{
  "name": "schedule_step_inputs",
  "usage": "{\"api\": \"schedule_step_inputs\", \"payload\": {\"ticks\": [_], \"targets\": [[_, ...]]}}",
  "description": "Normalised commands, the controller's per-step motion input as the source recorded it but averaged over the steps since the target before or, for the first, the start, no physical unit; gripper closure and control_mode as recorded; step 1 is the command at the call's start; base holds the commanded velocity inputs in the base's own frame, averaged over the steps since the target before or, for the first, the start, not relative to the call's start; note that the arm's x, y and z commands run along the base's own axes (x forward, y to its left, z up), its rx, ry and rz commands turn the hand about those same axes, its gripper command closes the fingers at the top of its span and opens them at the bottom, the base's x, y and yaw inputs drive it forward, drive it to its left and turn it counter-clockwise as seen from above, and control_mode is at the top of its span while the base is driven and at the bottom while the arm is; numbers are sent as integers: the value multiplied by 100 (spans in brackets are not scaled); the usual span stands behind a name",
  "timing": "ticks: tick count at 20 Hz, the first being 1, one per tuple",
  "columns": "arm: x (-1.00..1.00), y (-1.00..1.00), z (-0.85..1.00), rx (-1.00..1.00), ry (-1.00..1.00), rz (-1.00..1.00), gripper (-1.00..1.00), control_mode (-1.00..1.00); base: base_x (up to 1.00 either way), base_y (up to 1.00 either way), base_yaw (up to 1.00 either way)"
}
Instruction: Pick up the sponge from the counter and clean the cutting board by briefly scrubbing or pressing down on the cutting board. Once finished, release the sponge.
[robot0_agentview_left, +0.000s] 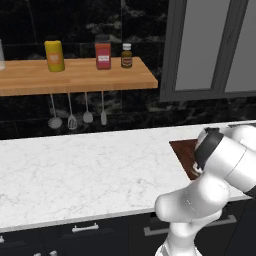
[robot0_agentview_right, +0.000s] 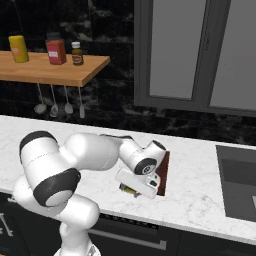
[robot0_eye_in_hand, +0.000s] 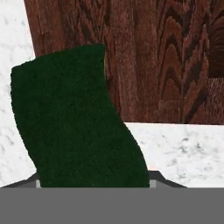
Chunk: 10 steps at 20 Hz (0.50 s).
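Right under the pincer (robot0_agentview_right: 131, 190): the sponge (robot0_eye_in_hand: 74, 122), dark green top facing the hand camera, a sliver of its yellow-green underside peeking out below the hand in the right base view. It looks to be clamped between the fingers, but the tips are hidden behind it, so I can't tell for sure that they are closed on it. Just ahead of the pincer lies the cutting board (robot0_eye_in_hand: 166, 57), dark reddish-brown, flat on the white marble surface (robot0_agentview_left: 75, 170); the sponge's far end overlaps the board's near edge in the hand view, the rest sits over bare surface. Pincer is low, close to the front edge of the surface.

My read: pick-up is done or nearly so, transfer to the board is in hand. Next move calls for a short shift forward onto the board, then a press down or brief scrub, then letting go.
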Motion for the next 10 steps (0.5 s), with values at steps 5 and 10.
{"api": "schedule_step_inputs", "payload": {"ticks": [5,10], "targets": [[20,0,3,0,0,0,100,-100,0,0,0],[39,0,10,1,3,0,100,-100,0,0,0]]}}
